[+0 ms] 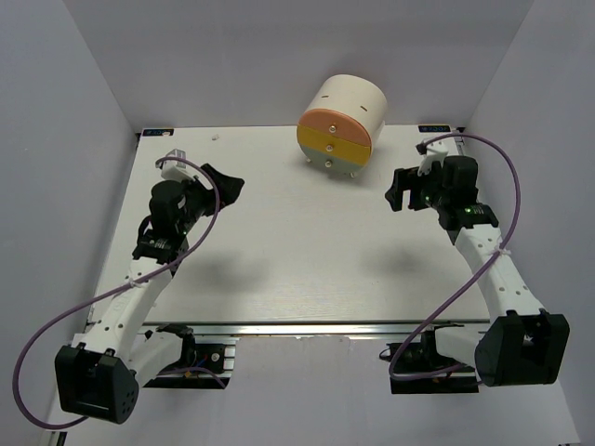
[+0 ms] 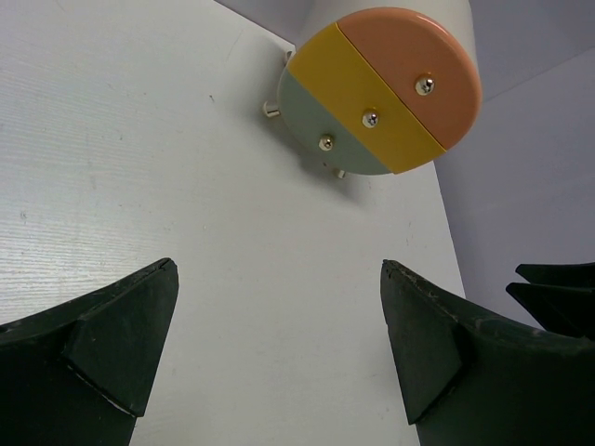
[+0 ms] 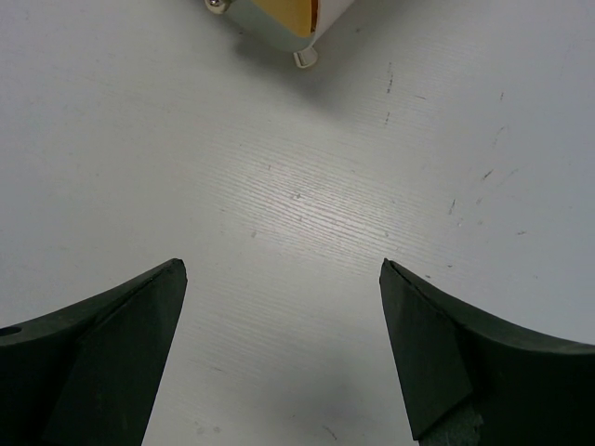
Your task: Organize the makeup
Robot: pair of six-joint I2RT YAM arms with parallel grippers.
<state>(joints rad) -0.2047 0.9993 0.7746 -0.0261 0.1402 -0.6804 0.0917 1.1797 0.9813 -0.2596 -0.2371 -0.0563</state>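
No makeup items show in any view; they are hidden or out of view. My left gripper (image 1: 228, 186) hangs open and empty over the left part of the white table (image 1: 297, 269); in the left wrist view (image 2: 279, 269) its jaws stand wide apart over bare table. My right gripper (image 1: 400, 189) is open and empty over the right part; in the right wrist view (image 3: 282, 268) its jaws are also wide apart over bare table.
A big cream cylinder (image 1: 342, 121) with pink, yellow and pale drawer fronts, all shut, stands at the back centre. It also shows in the left wrist view (image 2: 386, 84), and its lower edge shows in the right wrist view (image 3: 270, 14). Grey walls enclose the table.
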